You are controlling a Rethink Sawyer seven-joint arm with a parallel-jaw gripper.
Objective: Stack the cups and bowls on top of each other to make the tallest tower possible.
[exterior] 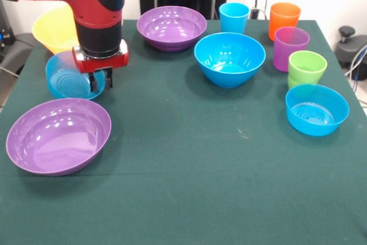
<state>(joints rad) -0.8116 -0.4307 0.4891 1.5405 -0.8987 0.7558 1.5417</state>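
The small blue bowl (71, 77) is upright at the table's (189, 187) left side in the front view, resting on the cloth, its mouth facing up. The fingers (101, 78) come down over its right rim and pinch it shut. Just below lies a wide purple bowl (57, 136), upright and open; the yellow bowl (54, 27) sits behind.

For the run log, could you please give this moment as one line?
stage: grasp | gripper: at small blue bowl, upright | tower: not started
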